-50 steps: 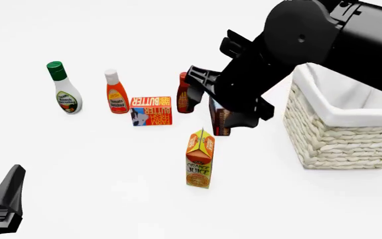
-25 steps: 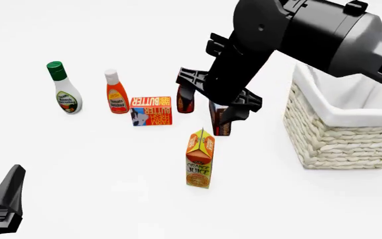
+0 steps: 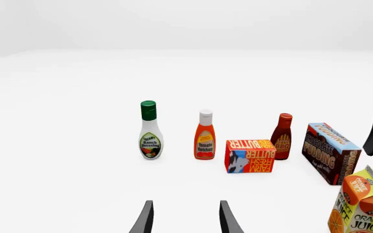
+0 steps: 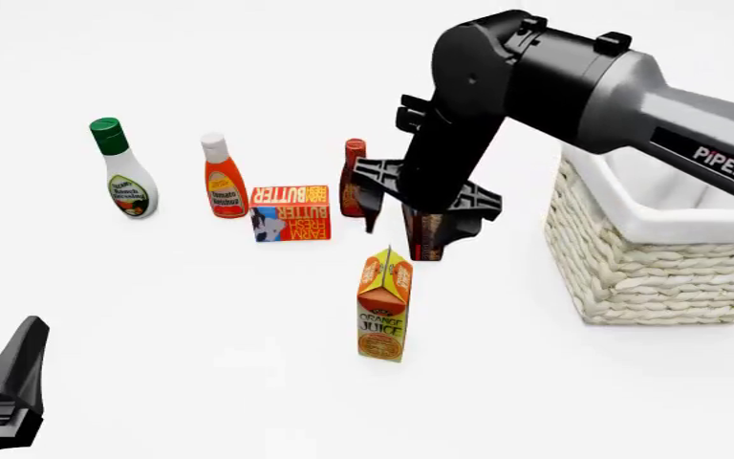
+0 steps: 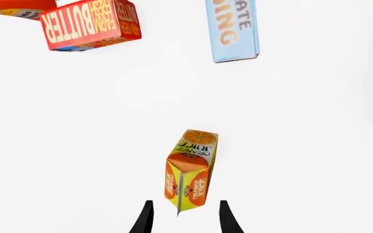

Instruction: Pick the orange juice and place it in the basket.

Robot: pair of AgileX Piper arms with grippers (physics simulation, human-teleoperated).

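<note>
Fingers parted on your right gripper (image 4: 408,218), hovering above the upright orange juice (image 4: 384,305), left of the basket (image 4: 658,251).

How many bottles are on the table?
3. The ranch dressing bottle stands farthest left, the ketchup bottle is next to it, left of the butter box, and the BBQ sauce bottle is right of the box, partly behind the right gripper.

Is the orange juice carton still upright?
Upright: the orange juice stands on its base, gable top up, untouched; right gripper hovers above it.
</note>
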